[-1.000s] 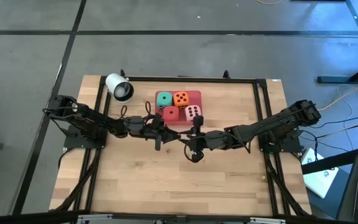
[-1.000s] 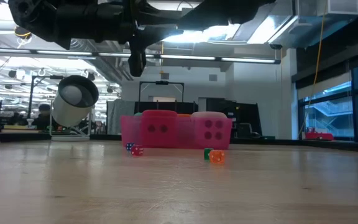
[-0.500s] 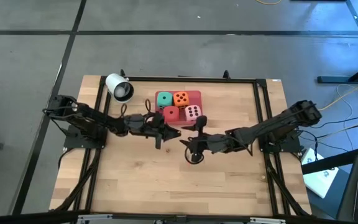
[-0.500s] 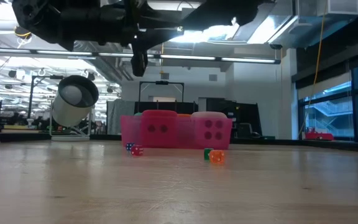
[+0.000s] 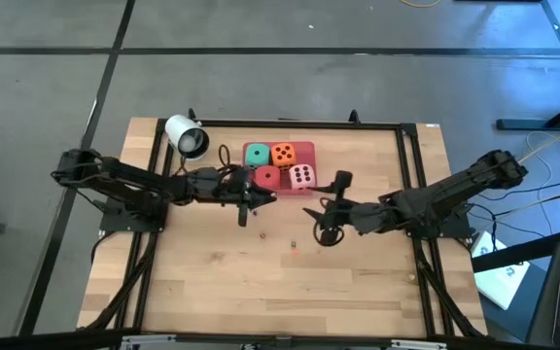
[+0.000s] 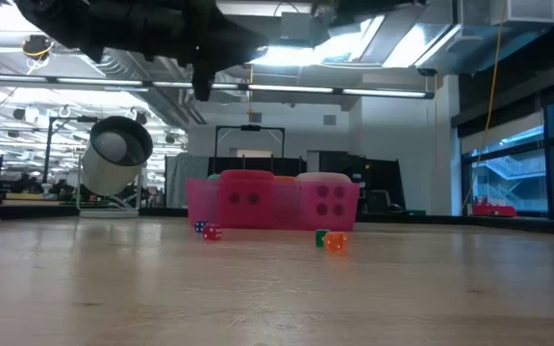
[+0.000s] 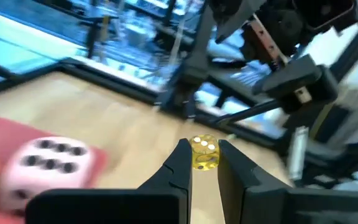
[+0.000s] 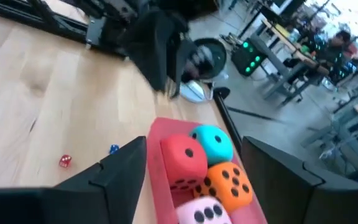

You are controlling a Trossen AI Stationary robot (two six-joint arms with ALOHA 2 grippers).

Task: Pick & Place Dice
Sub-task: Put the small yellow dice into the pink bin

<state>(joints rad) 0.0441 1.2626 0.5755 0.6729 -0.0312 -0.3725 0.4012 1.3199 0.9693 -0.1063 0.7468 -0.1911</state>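
Overhead camera straight down on the pink tray point(image 5: 305, 149), low camera level across the table toward it point(image 6: 200, 202), wrist cameras close, all sharing that tray.

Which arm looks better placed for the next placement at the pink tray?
Left, probably: the left gripper is shut on a small yellow die and hangs beside the pink tray; the right gripper is open, empty and farther off.

Four dice point(image 5: 278, 165) clustered on tray point(image 5: 307, 148)

An open robotics lab: ceiling strip lights point(image 6: 287, 91), distant workbenches point(image 8: 303, 50), big windows point(image 6: 513, 173).
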